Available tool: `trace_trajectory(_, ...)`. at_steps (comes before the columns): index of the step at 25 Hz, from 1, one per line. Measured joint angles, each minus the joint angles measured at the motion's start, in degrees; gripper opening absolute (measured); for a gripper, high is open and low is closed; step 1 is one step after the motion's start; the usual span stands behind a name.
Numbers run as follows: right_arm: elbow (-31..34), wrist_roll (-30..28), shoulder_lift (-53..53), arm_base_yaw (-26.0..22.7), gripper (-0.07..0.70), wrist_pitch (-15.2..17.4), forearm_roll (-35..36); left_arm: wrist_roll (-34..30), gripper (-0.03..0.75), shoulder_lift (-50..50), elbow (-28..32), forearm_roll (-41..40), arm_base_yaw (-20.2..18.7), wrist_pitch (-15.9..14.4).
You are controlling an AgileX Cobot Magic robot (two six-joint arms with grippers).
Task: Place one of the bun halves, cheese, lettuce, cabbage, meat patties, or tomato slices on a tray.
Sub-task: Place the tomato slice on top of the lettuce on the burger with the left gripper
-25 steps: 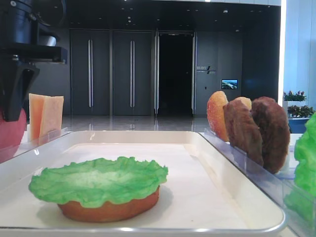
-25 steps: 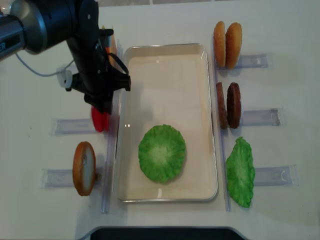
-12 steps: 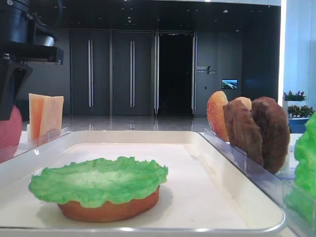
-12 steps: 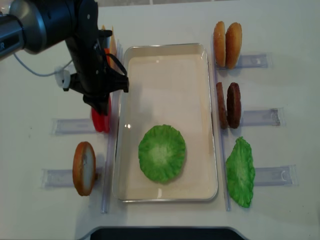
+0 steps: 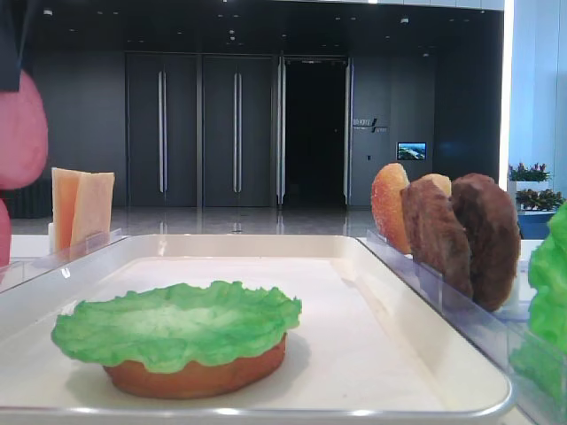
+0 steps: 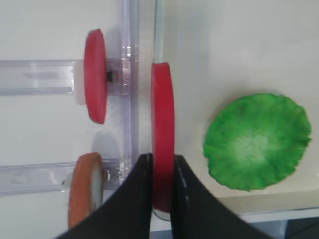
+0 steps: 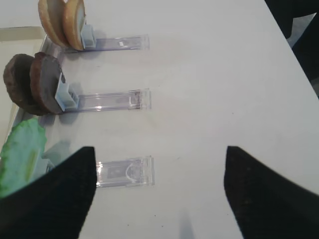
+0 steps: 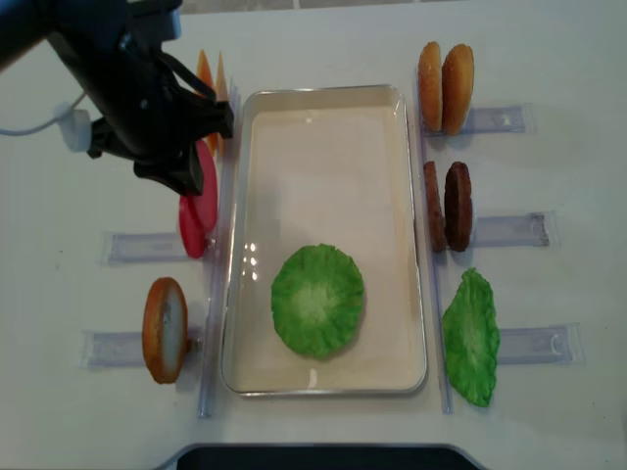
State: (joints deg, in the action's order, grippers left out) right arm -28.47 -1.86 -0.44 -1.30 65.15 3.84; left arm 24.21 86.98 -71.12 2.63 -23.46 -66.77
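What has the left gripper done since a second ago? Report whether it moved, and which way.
Yes. The left gripper, jaws shut on a tomato slice, has lifted it off its holder, toward the tray, leaving one slice behind.

tray (image 8: pixel 323 117) far half: open | near half: lettuce (image 8: pixel 316 300) | sides: clear holders (image 8: pixel 505 230)

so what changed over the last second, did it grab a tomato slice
Yes. The left gripper closed on one tomato slice and lifted it out of its holder; the other slice stayed racked. The lettuce-topped bun on the tray and the patties did not move.
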Motion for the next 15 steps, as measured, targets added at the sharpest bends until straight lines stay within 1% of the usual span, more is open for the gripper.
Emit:
trace_trajectory(2, 0.0, 0.0, 0.0, 0.0, 0.535, 0.0, 0.0, -1.5, 0.063, -2.9, 2.0, 3.1, 0.0, 1.1)
trace_trajectory(4, 0.0, 0.0, 0.0, 0.0, 0.535, 0.0, 0.0, -2.8, 0.063, -5.9, 5.1, 6.4, 0.0, 3.0)
trace_trajectory(8, 0.0, 0.0, 0.0, 0.0, 0.535, 0.0, 0.0, -7.1, 0.063, -11.7, 14.3, 14.0, 0.0, 8.5)
trace_trajectory(12, 0.0, 0.0, 0.0, 0.0, 0.535, 0.0, 0.0, -15.6, 0.063, -17.1, 23.6, 25.5, 0.0, 14.8)
trace_trajectory(15, 0.0, 0.0, 0.0, 0.0, 0.535, 0.0, 0.0, -23.5, 0.063, -19.6, 29.3, 34.1, 0.0, 18.1)
